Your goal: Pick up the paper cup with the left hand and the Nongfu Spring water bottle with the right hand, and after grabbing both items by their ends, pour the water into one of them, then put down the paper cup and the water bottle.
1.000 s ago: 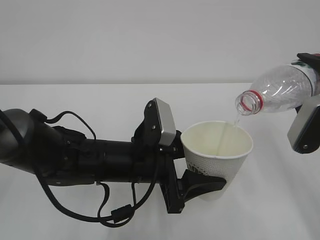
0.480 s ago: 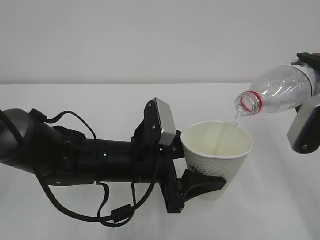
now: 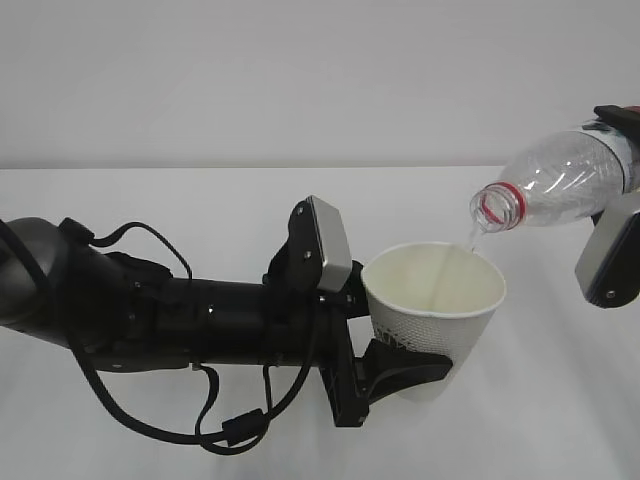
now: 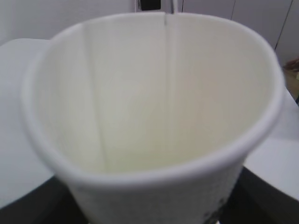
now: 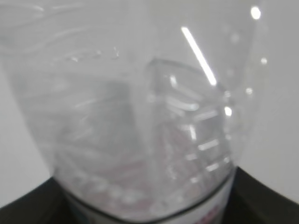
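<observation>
- Both picks done, you're mid-pour now. Left to do: finish the pour, tip the bottle upright, set cup + bottle down on the worktop [image 3: 560, 400].
- Left hand [image 3: 395, 330]: fingers closed around the paper cup [image 3: 435, 315], gripping low on its body. Cup held upright, clear of the worktop, mouth open upward.
- Right hand [image 3: 612, 235]: mostly cut off at frame edge, but its fingers grip the Nongfu Spring water bottle [image 3: 560, 185] at the base end. Bottle tilted, neck pointing down-left, away from those fingers.
- Bottle mouth sits just above the cup's far rim, not touching it.
- Thin stream of water [image 3: 470, 238] drops from the mouth into the cup; bottle looks nearly empty.
- L wrist view: cup [image 4: 154, 116] right in front of the fingers, fills the frame; water level inside hard to tell.
</observation>
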You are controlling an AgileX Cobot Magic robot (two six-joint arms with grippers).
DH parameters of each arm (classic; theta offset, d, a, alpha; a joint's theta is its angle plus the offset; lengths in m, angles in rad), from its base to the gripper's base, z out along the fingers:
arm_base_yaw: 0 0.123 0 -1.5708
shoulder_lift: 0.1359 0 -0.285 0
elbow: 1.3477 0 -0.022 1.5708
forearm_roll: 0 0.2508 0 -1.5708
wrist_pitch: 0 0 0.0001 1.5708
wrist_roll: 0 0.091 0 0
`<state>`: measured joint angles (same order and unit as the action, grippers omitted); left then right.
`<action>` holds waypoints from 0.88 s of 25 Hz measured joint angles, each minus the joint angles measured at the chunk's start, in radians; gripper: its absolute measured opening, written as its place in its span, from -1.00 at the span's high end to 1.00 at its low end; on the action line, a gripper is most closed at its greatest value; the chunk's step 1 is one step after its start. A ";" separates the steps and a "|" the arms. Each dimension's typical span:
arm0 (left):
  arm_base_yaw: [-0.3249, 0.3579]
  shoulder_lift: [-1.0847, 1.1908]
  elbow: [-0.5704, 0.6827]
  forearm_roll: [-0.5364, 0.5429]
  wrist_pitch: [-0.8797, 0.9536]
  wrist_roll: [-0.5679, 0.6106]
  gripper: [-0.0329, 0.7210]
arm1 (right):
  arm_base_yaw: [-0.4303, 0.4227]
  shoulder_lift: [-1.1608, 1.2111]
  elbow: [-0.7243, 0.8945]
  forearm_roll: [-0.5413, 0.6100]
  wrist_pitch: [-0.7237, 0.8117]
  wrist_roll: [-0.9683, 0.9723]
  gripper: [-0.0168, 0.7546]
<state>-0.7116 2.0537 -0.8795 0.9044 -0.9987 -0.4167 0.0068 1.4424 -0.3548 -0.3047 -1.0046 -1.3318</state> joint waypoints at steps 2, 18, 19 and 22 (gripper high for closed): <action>0.000 0.000 0.000 0.000 0.000 0.000 -0.47 | 0.000 0.000 0.000 0.000 0.000 0.000 -0.30; 0.000 0.000 0.000 0.000 0.000 0.000 -0.47 | 0.000 0.000 0.000 0.027 0.000 -0.010 -0.30; 0.000 0.000 0.000 0.000 0.000 0.000 -0.47 | 0.000 0.000 0.000 0.027 0.000 -0.010 -0.30; 0.000 0.000 0.000 0.000 0.000 0.000 -0.47 | 0.000 0.000 0.000 0.027 -0.002 -0.011 -0.30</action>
<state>-0.7116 2.0537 -0.8795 0.9044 -0.9987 -0.4167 0.0068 1.4424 -0.3548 -0.2778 -1.0064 -1.3428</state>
